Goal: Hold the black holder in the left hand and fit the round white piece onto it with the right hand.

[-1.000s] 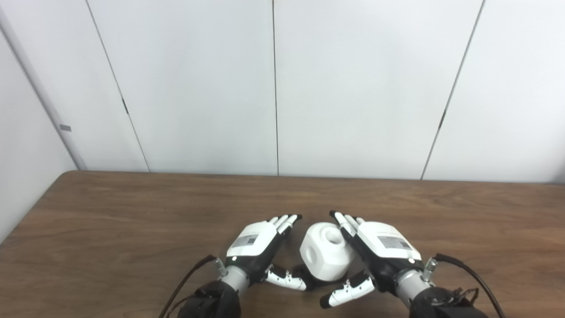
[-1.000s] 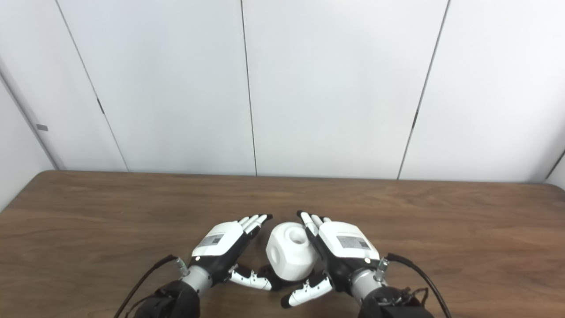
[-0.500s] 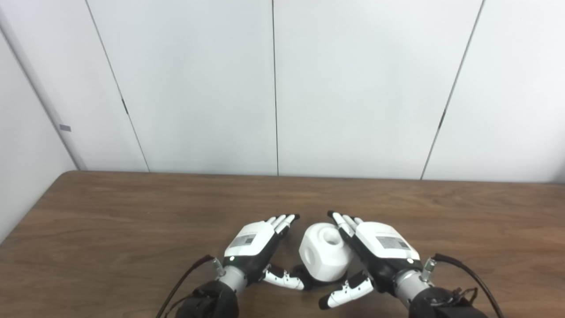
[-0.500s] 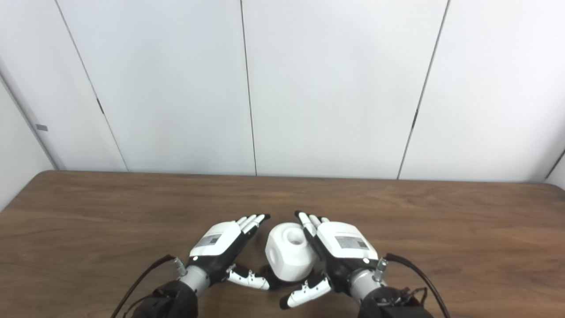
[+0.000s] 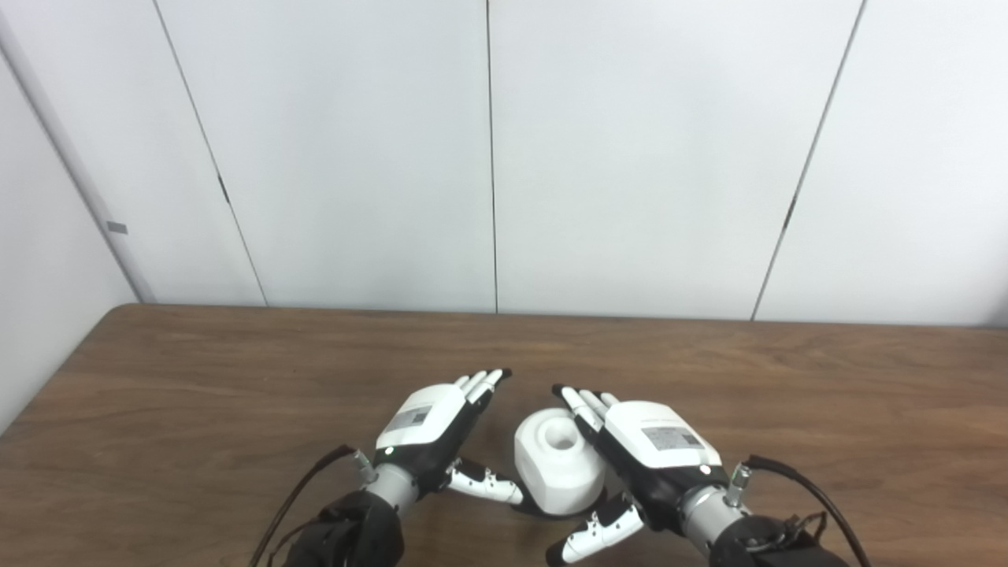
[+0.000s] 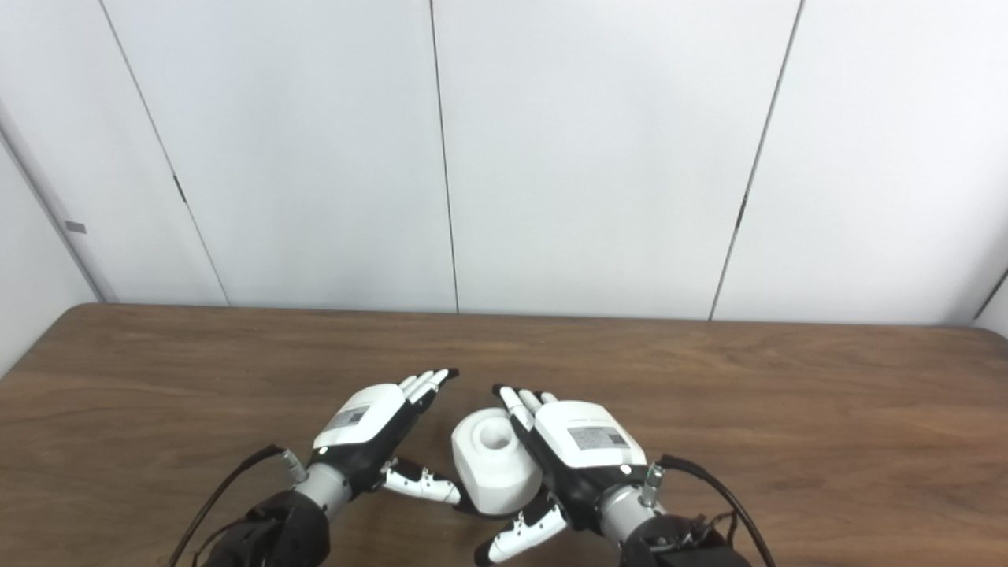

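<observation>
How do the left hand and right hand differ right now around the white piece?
The right hand lies against the white piece, fingers along its side; the left hand stands apart, only its thumb reaching toward the piece. The left hand's fingers angle up and right, the right hand's up and left. Both are open, fingers straight, with backs up, over the table.
</observation>
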Available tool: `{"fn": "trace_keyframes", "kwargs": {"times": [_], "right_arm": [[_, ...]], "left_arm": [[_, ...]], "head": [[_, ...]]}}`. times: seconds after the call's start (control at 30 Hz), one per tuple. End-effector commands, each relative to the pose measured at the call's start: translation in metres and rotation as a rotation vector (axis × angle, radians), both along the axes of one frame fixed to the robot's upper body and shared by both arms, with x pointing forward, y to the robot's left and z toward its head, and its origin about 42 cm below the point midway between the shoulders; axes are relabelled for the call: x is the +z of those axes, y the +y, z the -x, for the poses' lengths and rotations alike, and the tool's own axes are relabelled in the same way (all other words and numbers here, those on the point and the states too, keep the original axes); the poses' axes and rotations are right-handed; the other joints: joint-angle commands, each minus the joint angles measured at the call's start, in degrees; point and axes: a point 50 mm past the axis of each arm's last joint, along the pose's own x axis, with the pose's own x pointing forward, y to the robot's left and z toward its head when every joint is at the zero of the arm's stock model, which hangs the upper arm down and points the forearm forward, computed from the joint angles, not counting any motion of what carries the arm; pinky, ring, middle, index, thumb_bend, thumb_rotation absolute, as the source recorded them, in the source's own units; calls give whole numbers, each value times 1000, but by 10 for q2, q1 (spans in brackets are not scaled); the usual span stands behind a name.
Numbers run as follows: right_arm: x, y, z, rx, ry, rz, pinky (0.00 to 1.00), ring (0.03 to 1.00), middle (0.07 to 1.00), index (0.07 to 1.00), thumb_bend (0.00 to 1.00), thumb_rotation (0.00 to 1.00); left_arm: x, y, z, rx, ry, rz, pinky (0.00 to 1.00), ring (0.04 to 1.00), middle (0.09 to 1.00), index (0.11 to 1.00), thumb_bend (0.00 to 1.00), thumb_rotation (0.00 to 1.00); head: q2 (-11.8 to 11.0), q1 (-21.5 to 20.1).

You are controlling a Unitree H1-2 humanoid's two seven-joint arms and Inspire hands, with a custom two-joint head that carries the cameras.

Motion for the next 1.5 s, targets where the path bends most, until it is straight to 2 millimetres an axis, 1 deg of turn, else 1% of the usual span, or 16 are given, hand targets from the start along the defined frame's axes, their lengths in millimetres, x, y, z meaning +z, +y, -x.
{"fn": "trace_keyframes", "kwargs": {"times": [0.0,0.27,0.37,0.53,0.63,0.83,1.0,1.17,1.33,1.47], "right_arm": [[17,5,0,39,-73,-8,645,1000,1000,1000,1000,485],[19,-1,-1,27,-83,7,648,1000,1000,1000,1000,484],[27,-5,-2,22,-104,25,647,1000,1000,1000,1000,492],[40,-11,-1,26,-130,38,640,1000,1000,1000,1000,490],[46,-13,0,28,-134,40,653,1000,1000,1000,1000,489],[54,-19,1,29,-147,40,664,1000,1000,1000,1000,503],[61,-22,3,35,-168,40,653,1000,1000,1000,1000,478],[67,-25,4,35,-177,48,660,1000,1000,1000,1000,483],[77,-35,3,29,-203,44,661,1000,1000,1000,1000,499],[84,-49,-1,-3,-216,51,657,1000,1000,1000,1000,527]], "left_arm": [[23,0,-2,0,-81,13,1000,1000,1000,1000,1000,427],[25,3,1,11,-74,32,1000,1000,1000,1000,1000,424],[25,4,1,15,-74,44,1000,1000,1000,1000,1000,409],[24,5,1,20,-73,51,1000,1000,1000,1000,1000,413],[24,4,1,23,-67,54,1000,1000,1000,1000,1000,399],[23,3,1,27,-64,53,1000,1000,1000,1000,1000,396],[22,2,1,31,-62,52,1000,1000,1000,1000,1000,407],[21,2,1,36,-59,54,1000,1000,1000,1000,1000,403],[25,7,2,53,-47,58,1000,1000,1000,1000,1000,386],[27,15,2,57,-55,61,1000,1000,1000,1000,1000,368]], "head": [[0,1],[-1,-1],[-2,-2],[-3,-3],[-3,-2],[-4,0],[-4,3],[-6,2],[-9,3],[-11,2]]}}
